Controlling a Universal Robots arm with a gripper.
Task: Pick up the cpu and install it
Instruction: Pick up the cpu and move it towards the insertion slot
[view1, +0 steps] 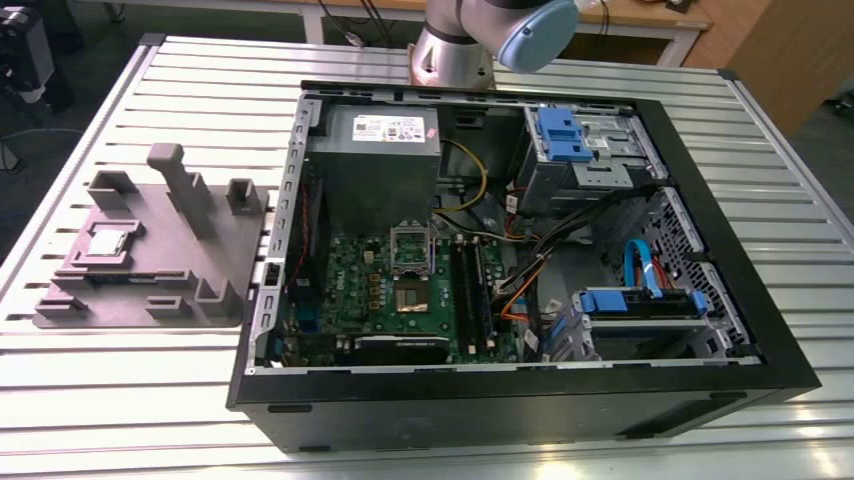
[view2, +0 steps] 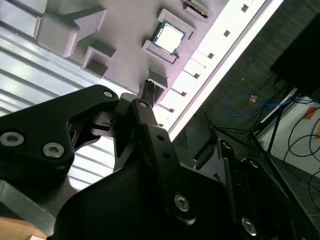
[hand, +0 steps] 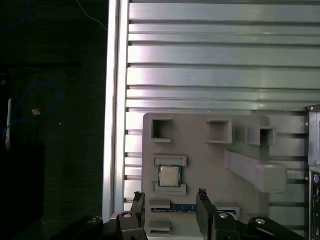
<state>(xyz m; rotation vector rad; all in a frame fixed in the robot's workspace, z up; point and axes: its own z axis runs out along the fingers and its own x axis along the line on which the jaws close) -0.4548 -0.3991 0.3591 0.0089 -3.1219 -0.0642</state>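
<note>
Even overhead light washes the slatted metal table (view1: 160, 400), and its ribs throw back white glare, worst along the table's edge in the second wrist view (nearly blown out there). The open computer case (view1: 507, 410) is dim inside. The grey fixture (view1: 234, 250) casts short, soft shadows; the gripper (hand: 171, 196) reads near-black. Past the table's edge the floor (hand: 50, 100) is almost dark.

arm (view1: 461, 45): cut off by the exterior view's top edge | gripper (hand: 170, 196): base cut off by the picture's edge in the first wrist view | fixture (view2: 125, 30): part hidden behind the gripper in the second wrist view | cpu (view1: 107, 243): detail too small to tell in the exterior view | surface (view1: 120, 400): runs past the exterior view's edges
</note>
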